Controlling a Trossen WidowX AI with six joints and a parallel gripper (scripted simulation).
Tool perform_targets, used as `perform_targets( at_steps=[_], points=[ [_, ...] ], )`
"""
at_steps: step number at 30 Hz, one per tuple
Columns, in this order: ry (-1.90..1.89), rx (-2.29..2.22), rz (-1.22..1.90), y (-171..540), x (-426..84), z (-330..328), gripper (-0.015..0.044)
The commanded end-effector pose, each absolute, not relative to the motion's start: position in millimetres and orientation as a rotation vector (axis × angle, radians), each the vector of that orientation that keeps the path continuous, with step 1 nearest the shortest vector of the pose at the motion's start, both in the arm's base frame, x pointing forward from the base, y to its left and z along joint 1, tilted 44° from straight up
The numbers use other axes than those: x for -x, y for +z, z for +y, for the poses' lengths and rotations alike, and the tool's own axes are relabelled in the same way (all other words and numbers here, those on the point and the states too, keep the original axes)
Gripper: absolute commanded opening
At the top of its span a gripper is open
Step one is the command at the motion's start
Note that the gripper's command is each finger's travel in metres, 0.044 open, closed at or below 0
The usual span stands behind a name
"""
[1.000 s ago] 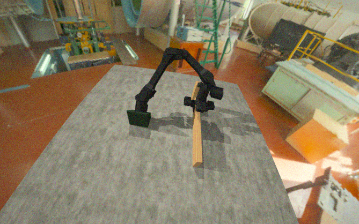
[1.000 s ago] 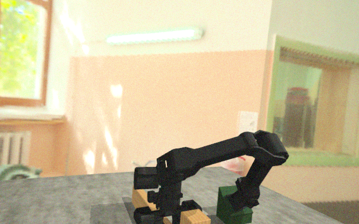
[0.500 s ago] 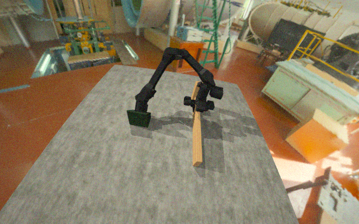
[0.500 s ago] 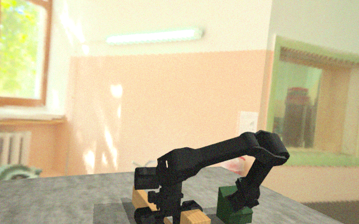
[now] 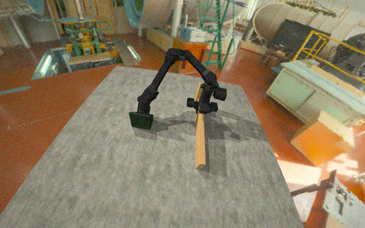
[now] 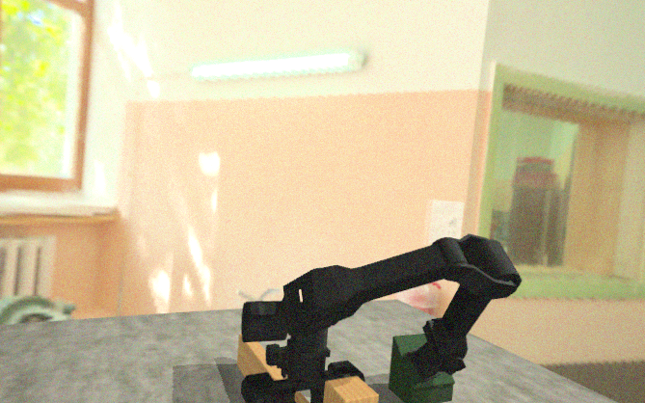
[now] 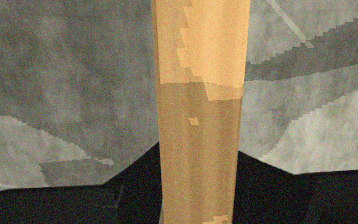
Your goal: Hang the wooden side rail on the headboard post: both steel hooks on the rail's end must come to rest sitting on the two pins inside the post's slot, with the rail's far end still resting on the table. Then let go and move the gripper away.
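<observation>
The wooden side rail [image 5: 200, 144] [image 6: 251, 356] [image 7: 205, 50] is a long pale beam. In the top view it runs from behind the gripper toward that camera. My gripper [image 5: 202, 106] [image 6: 303, 383] [image 7: 186, 145] is shut on the rail, with a black finger on each side of it, pointing down over its middle part. A wooden block end [image 6: 350, 391] shows at the bottom of the exterior view, cut by the frame; it looks like the rail's other end. Steel hooks, the headboard post, its slot and its pins cannot be made out. Any gap under the rail cannot be judged.
The arm's base is at a dark green block [image 5: 141, 120] [image 6: 404, 367], on the left in the top view. The grey table [image 5: 115, 184] [image 6: 114, 333] lies under everything, and its right edge is beyond the rail in the top view. Shadows lie beside the rail.
</observation>
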State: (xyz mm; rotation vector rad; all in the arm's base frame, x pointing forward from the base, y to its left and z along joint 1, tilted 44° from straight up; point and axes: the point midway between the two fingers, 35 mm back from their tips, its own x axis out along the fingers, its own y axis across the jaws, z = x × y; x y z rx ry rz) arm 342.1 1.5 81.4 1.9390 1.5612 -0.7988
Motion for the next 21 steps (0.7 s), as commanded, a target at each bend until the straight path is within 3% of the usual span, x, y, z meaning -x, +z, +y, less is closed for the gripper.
perform_targets(
  at_steps=[1, 21],
  points=[
    [-0.795, -1.948, 1.549, 85.4, -342.8, 0.3, 0.0000],
    [-0.794, -1.948, 1.549, 88.0, -345.0, 0.7, 0.0000]
  ],
)
